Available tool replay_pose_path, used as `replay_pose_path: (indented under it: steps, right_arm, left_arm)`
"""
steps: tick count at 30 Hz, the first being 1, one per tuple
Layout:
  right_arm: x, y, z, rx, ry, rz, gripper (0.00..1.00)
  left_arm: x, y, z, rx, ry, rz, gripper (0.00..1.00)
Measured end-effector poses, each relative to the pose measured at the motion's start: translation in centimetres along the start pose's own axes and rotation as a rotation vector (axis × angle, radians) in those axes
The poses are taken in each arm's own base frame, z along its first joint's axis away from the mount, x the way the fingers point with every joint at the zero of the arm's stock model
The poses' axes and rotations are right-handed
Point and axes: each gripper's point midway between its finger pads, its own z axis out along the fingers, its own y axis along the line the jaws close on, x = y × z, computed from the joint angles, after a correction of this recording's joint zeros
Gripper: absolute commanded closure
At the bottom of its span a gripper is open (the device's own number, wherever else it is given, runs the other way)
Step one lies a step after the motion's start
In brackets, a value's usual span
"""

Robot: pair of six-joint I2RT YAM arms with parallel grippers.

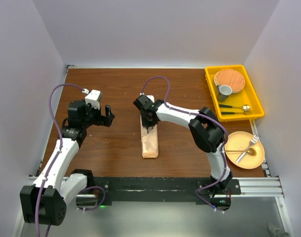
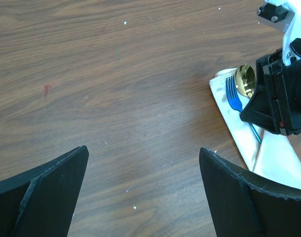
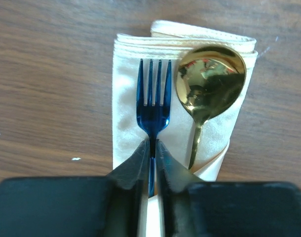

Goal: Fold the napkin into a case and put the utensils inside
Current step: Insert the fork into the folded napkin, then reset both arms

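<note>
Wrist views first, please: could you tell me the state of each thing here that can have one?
case: folded, lying flat.
blue fork: on the case, tines out; handle end hidden.
gold spoon: handle slipped under the case's fold, bowl out.
left pincer: open, holding nothing.
right pincer: jaws narrow on either side of the fork's neck; grip unclear.

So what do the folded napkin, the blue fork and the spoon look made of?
Folded napkin: woven cloth, satin-like, given its soft sheen and stitched hem. Blue fork: glossy blue finish; coated metal or plastic, unclear. Spoon: polished gold-coloured metal, its bowl mirroring the surroundings.
</note>
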Motion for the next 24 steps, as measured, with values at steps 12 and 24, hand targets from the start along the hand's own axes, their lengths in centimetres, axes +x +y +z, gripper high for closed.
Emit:
replay_pose_path:
  steps: [12,24]
  right_arm:
    - [-1.2,0.6,-1.1,-0.009,-0.012,-0.005,0.65]
    - [-17.0,1.4,-17.1,-0.119,-0.561,-0.145,0.02]
  left_arm:
    - [0.3,0.0,-0.1,0.000,0.002,0.005,0.00]
    - [-4.1,0.3,2.3,0.046,0.036,0.088,0.00]
